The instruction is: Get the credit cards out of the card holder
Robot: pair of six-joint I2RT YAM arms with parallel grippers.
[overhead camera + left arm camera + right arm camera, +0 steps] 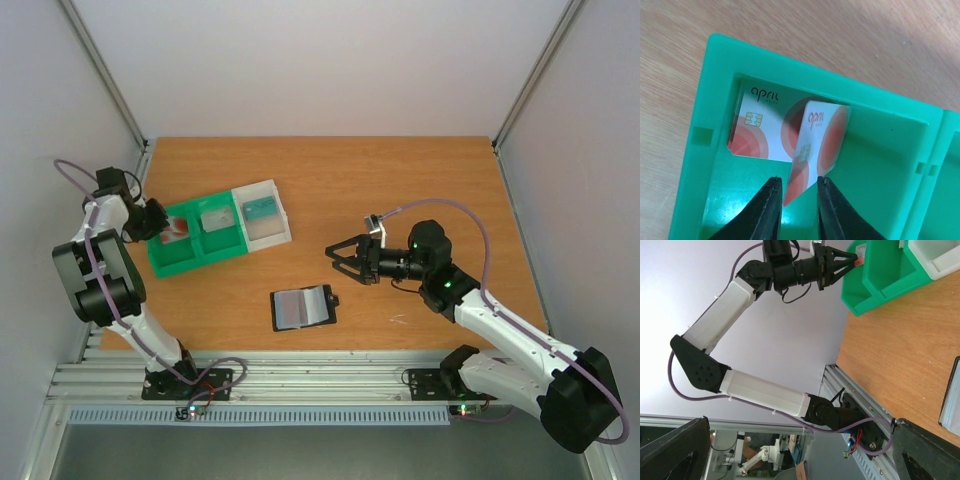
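Plain white walls point(320, 60) on three sides, and the wooden surface point(420, 180) takes up the middle of the top view. Most of it is bare: the whole upper band and the right half have nothing on them, so there's plenty of elbow room there. A metal rail point(300, 380) runs along the bottom edge.

The green tray point(195, 262) sits at the left, close to the surface's left edge, angled a bit. The clear-white box point(272, 228) is right up against its right end.

The card holder point(303, 307) is lying open and flat, lower middle of the frame, near the bottom edge of the surface. It has bare wood all round it and is well apart from the tray.

The right pincer point(345, 258) hangs just up and right of the holder with its jaws spread wide and nothing in them.

The left pincer point(799, 184) is over the tray's leftmost compartment, jaws only slightly apart.

Now the credit cards point(757, 127). In the left wrist view one white-and-red card lies flat against that compartment's upper left wall. A second, tilted card point(820, 140) stands on edge beside it, top against the far wall, lower end between the fingertips point(774, 192). Can't tell if they're actually touching it.
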